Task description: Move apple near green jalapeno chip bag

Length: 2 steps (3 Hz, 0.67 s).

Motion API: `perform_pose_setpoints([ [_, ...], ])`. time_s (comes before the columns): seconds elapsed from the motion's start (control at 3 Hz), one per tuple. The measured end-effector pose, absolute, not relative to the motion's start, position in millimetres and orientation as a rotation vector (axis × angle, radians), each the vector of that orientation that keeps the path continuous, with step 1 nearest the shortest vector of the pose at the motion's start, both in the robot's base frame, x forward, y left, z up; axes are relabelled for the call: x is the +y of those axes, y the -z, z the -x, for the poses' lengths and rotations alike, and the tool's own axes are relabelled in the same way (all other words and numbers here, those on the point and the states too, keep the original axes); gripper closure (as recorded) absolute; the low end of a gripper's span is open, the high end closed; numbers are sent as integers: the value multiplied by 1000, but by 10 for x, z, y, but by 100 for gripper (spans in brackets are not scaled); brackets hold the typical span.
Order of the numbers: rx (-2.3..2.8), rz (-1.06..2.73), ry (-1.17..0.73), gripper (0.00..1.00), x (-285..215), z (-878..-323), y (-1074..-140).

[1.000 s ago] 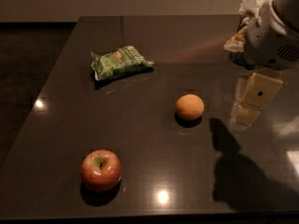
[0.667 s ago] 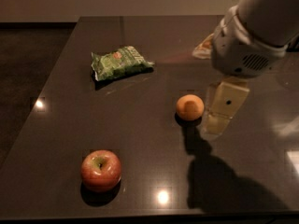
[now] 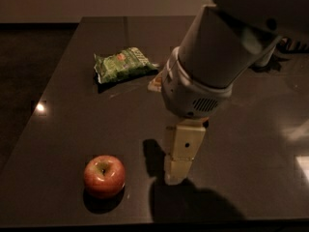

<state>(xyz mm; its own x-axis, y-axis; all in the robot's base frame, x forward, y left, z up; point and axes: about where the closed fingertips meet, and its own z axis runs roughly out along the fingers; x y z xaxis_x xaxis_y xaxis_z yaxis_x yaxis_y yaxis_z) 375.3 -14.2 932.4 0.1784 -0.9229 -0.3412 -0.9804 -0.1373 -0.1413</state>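
The red apple [image 3: 104, 175] with a yellowish stem dimple sits near the front left of the dark table [image 3: 72, 129]. The green jalapeno chip bag [image 3: 124, 64] lies flat at the back, left of centre, far from the apple. My gripper [image 3: 175, 174] hangs from the large grey arm [image 3: 212, 62]. It is low over the table, just to the right of the apple and apart from it. It holds nothing that I can see.
The orange round fruit is hidden behind my arm. A small tan object [image 3: 155, 83] peeks out beside the arm, right of the bag. The table's front edge [image 3: 145, 222] runs just below the apple. Its left edge slants past the bag.
My arm has swung left and toward the front of the table. It now covers the orange fruit, and the gripper is much closer to the apple. The apple and the bag have not moved.
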Motion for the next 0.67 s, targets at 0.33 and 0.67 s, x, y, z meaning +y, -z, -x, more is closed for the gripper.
perform_pose_setpoints([
  [0.33,1713,2216,-285,0,212,-3478,-9135],
  [0.67,1670,2240,-330,0,527,-3333,-8904],
])
